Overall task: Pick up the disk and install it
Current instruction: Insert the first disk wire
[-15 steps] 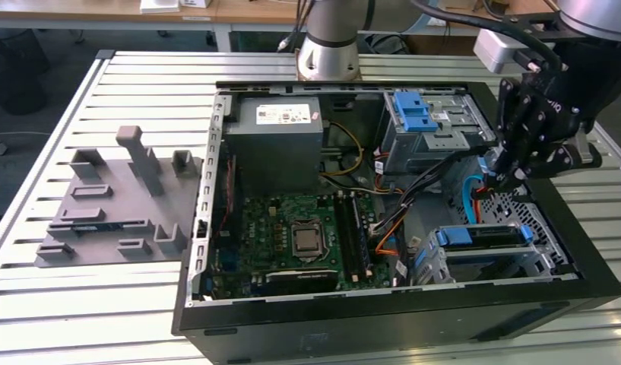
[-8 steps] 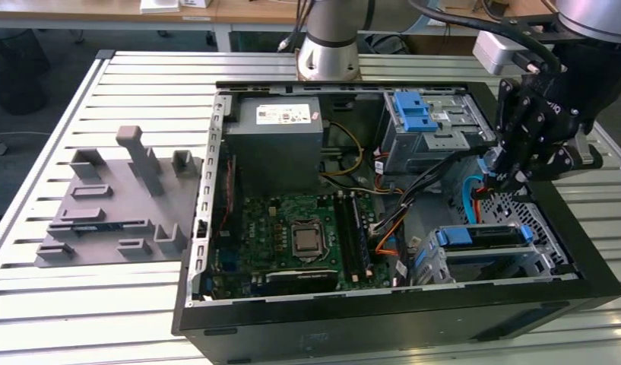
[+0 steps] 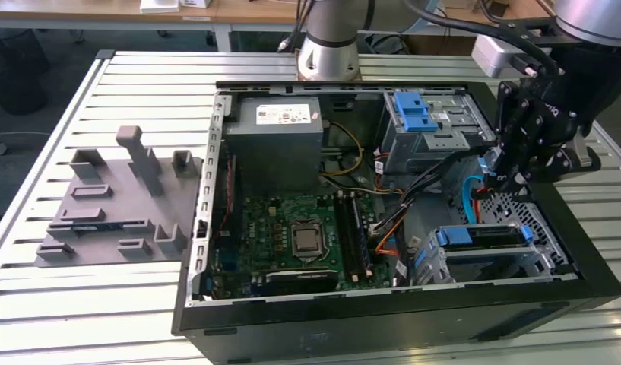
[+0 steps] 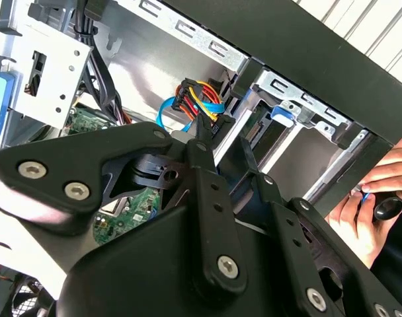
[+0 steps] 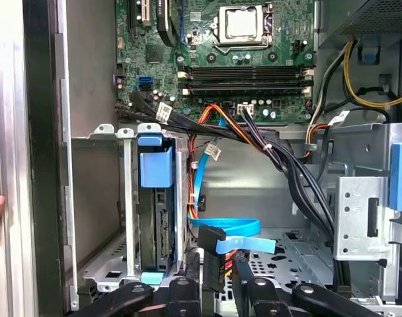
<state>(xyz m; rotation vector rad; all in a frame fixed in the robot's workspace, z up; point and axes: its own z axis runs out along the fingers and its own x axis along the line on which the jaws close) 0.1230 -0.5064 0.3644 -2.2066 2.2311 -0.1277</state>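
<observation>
The disk (image 3: pixel 480 236) sits in the drive cage at the case's front corner, on the exterior view's right. In the first wrist view the disk (image 5: pixel 156 221) stands edge-on in the cage, with a blue rail tab (image 5: pixel 155 169) at its end. My gripper (image 3: pixel 495 181) hangs inside the case beside that cage. In both wrist views my gripper (image 5: pixel 214 285) (image 4: pixel 204 135) is part open by a black cable connector (image 5: pixel 211 256) with blue and orange leads, close to the cage's open side.
A person's hands are at the table's edge. The motherboard (image 3: pixel 300 236), the grey power supply (image 3: pixel 280 125) and an upper bay with a blue clip (image 3: pixel 416 114) crowd the case. A grey fixture (image 3: pixel 112 201) lies on the slatted table.
</observation>
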